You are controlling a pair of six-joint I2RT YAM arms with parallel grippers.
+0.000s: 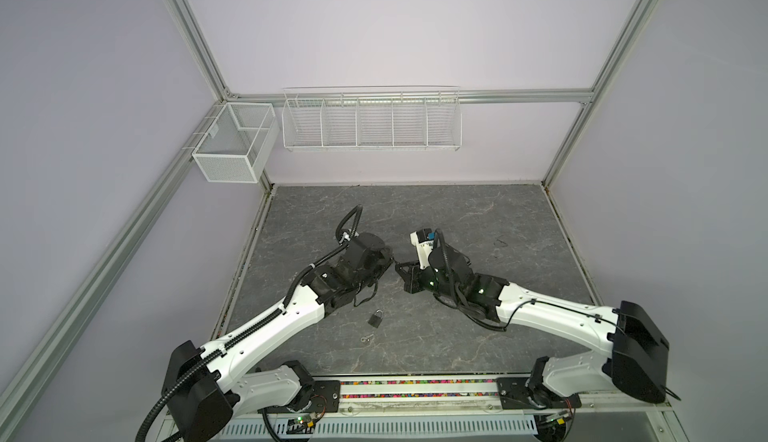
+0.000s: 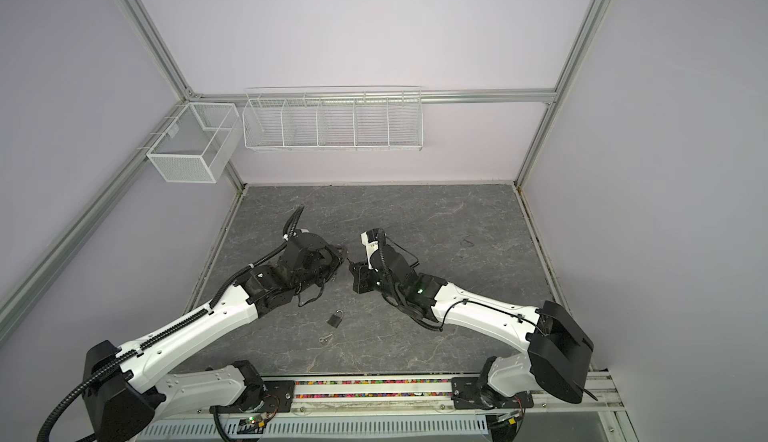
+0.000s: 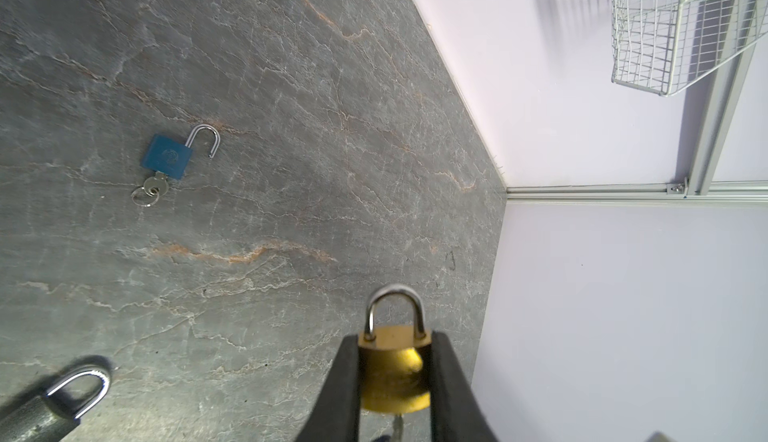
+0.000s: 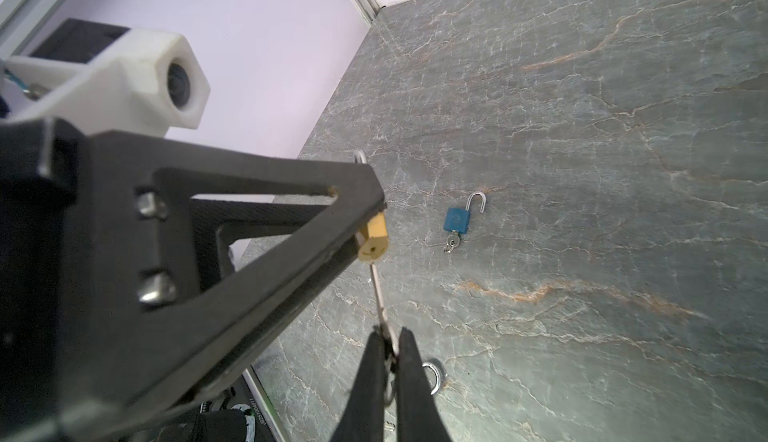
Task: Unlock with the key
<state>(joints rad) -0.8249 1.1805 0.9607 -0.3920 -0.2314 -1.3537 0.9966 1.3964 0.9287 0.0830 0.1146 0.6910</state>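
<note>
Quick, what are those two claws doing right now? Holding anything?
Left gripper: closed on the brass padlock.
Right gripper: closed on the key.

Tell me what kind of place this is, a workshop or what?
Probably a robot lab test cell: a left arm and right arm mounted at a tabletop edge, an aluminium frame with plain walls around it, and a wire rack hung at the back.

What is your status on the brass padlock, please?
Left gripper shut on brass padlock, shackle closed. Right gripper shut on key, tip at the keyhole. Blue padlock lies apart, open.
</note>
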